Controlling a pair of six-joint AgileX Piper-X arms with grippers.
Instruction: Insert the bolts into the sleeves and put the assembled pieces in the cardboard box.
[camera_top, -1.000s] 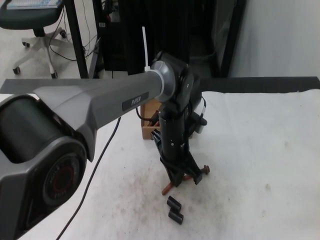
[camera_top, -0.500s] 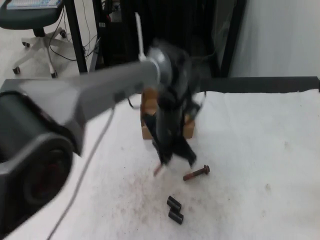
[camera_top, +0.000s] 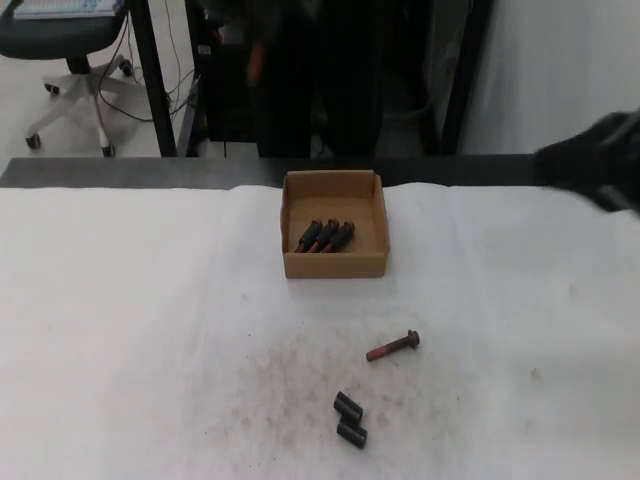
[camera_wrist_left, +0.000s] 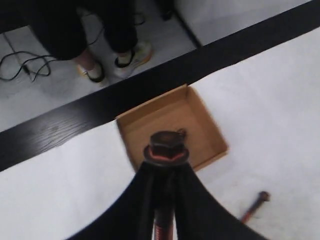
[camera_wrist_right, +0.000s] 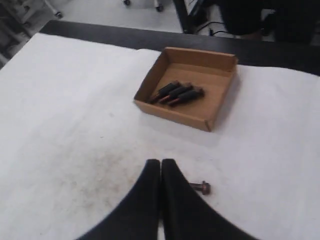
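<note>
- The bolt (camera_wrist_left: 166, 146) was clamped by its shank in my left gripper (camera_wrist_left: 166, 172), with the head standing clear above the fingertips. I judged this grip keeps the far end free to enter a sleeve.
- Two sleeves (camera_top: 349, 406) lay just beside each other on the bench (camera_top: 150, 300), at 7 o'clock from the loose bolt (camera_top: 392, 346).
- The cardboard box (camera_top: 335, 262) sat at 11 o'clock from that bolt, with three assembled pieces (camera_top: 325, 236) side by side inside.
- The right gripper (camera_wrist_right: 161, 167) was pinched closed on nothing, above the bench.

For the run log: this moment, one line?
left gripper: shut on bolt | right gripper: shut, empty | box: three pieces | bench: loose bolt, two sleeves
</note>
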